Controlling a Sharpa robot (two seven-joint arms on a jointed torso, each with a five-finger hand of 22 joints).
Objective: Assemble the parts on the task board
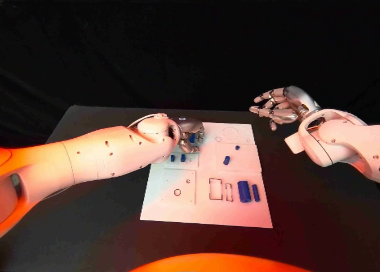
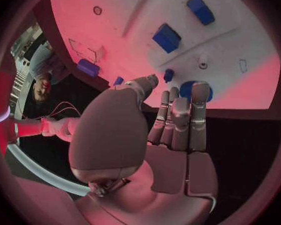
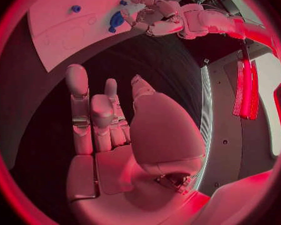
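From the head view, we see the task board [image 1: 208, 192] lying flat in the middle of the black tabletop [image 1: 320, 215]. Our left hand [image 1: 187, 135] hangs over the board's far left corner, its fingers curled down around a small blue part [image 1: 191, 137]; whether they actually pinch it we cannot tell, since the hand covers the contact. Two blue blocks [image 1: 248, 192] stand side by side near the board's right front, and smaller blue pieces [image 1: 227, 160] sit mid-board. Our right hand [image 1: 280, 106] is raised off the board's far right corner, fingers loosely apart and holding nothing.

In the left wrist view, the left hand's fingers [image 2: 200, 97] lie close together, reaching toward a round blue part [image 2: 188, 89] at the board's edge; their tips hide most of it.

In the right wrist view, the right hand [image 3: 115, 135] is empty, fingers apart.

We judge the main risk to be a poor grip: a part this near the edge could be nudged off the board or seated askew.
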